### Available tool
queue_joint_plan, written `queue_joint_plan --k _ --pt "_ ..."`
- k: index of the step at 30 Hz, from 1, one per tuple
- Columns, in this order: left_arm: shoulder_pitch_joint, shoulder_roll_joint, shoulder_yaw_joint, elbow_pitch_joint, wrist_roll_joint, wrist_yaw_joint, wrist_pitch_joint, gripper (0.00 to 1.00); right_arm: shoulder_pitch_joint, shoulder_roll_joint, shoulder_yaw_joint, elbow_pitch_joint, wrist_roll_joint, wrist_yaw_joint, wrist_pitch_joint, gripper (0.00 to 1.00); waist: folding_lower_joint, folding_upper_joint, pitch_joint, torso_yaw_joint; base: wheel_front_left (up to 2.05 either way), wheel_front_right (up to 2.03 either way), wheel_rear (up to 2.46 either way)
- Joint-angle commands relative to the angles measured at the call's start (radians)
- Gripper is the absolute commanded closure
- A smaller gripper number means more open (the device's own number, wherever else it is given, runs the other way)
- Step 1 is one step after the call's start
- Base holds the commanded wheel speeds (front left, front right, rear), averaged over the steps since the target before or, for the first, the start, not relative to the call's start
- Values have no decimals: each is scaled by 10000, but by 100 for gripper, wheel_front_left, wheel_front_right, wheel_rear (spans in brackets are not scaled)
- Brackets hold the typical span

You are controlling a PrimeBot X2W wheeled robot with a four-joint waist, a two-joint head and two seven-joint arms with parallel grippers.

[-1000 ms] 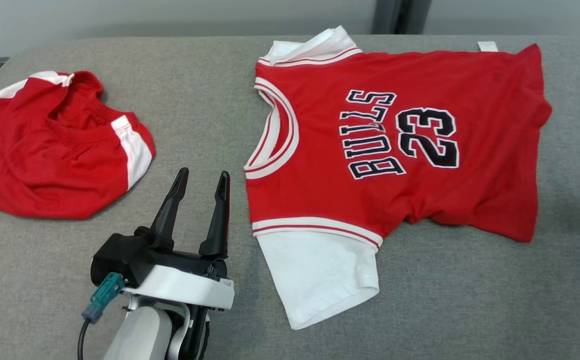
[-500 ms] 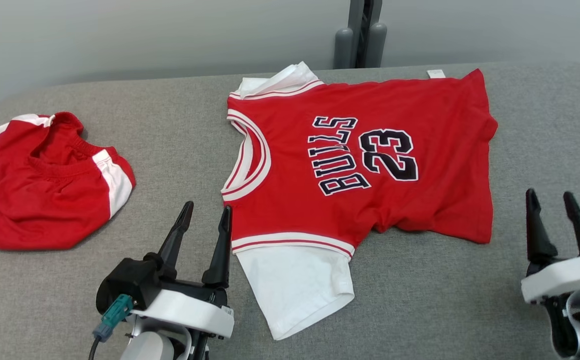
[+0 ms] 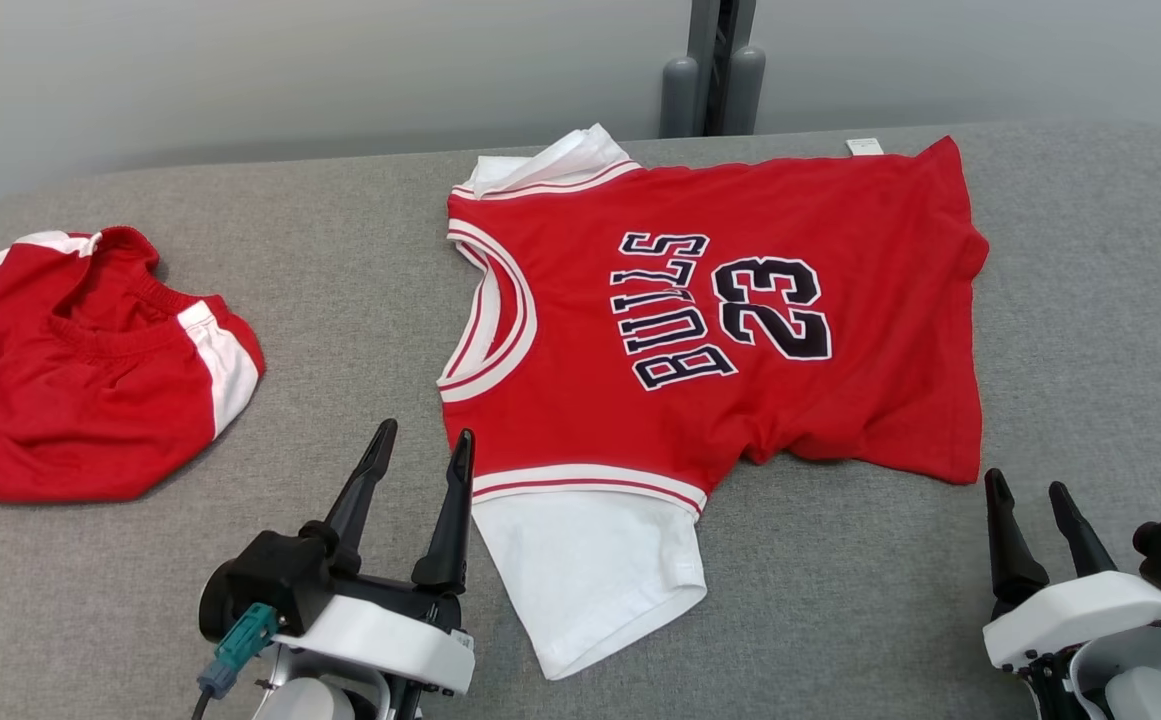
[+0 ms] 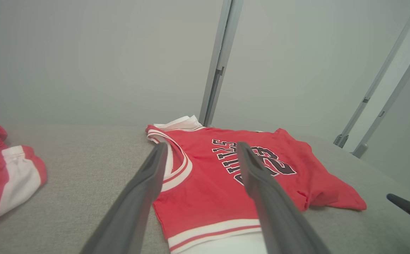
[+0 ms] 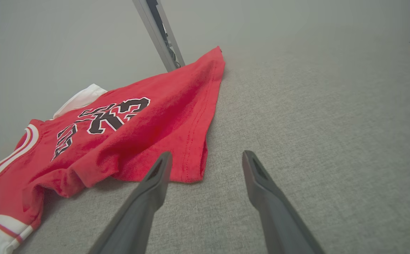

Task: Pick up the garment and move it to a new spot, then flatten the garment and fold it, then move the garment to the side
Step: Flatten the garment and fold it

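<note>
Lower now, the right gripper (image 3: 1025,482) moves in toward the jersey (image 3: 840,200), the left gripper (image 3: 426,430) is beside its white sleeve (image 3: 590,570); both gape empty, likely placed to flatten it.

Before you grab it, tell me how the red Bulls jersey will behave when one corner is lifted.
Probably floppy: the jersey lies limp on the grey cloth surface and bunches along its near edge, so a lifted corner would likely drape and drag the rest. Likely light, since the fabric looks thin. Its white sleeve would probably dangle.
</note>
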Motion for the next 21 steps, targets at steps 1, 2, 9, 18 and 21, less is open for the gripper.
queue_joint_plan --k 1,2,9,18,21 --pt "-158 40 11 -34 73 -37 -9 0 -188 -13 53 248 313 -3 -12 0 0 0 68 69 0 0 0" --pt "-176 44 -3 -19 111 -39 -7 0 -272 -8 106 379 448 -3 -12 0 0 0 102 96 0 0 0" --pt "-308 45 -81 12 245 -58 -9 0 -807 21 301 1139 1251 -1 -14 0 0 0 371 339 0 0 0" --pt "-426 41 -135 47 299 -45 -7 0 -1341 -83 276 1736 1522 -3 -12 88 0 0 632 646 0 0 0" --pt "-412 44 -111 80 327 -59 -8 0 -1399 -32 109 1603 1375 -1 -14 100 0 0 630 686 0 0 0"
